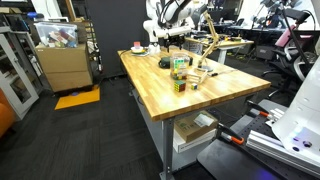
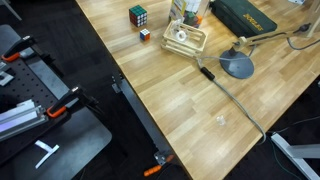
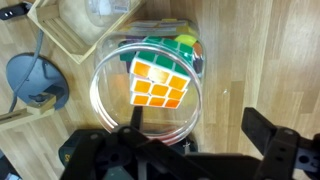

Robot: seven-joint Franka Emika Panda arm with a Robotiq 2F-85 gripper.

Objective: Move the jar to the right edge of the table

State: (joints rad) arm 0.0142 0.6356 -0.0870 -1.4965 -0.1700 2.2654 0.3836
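The table [image 1: 215,95] is showing a broad stretch of bare wood across its near half, running clear to the front edge and corner. The clutter is gathering at the far end. The jar [image 1: 180,63] is sitting there, about midway across the width and well in from both long edges. The multicoloured cube [image 1: 181,84] is standing just in front of it, and a low dark round object [image 1: 165,63] is lying just beside it. In an exterior view a wooden tray [image 2: 186,42], a grey lamp base [image 2: 238,66] and a green box [image 2: 245,17] are crowding the same end.

The arm [image 1: 160,20] is reaching in from the far end and hanging over the jar. In the wrist view the gripper [image 3: 195,130] is spreading its fingers wide and gripping nothing, with the jar [image 3: 150,85] lying just ahead of them.

The jar seems to be standing upright with its long axis vertical, though it is too small in the exterior view to be sure. Its round rim is facing the wrist camera.
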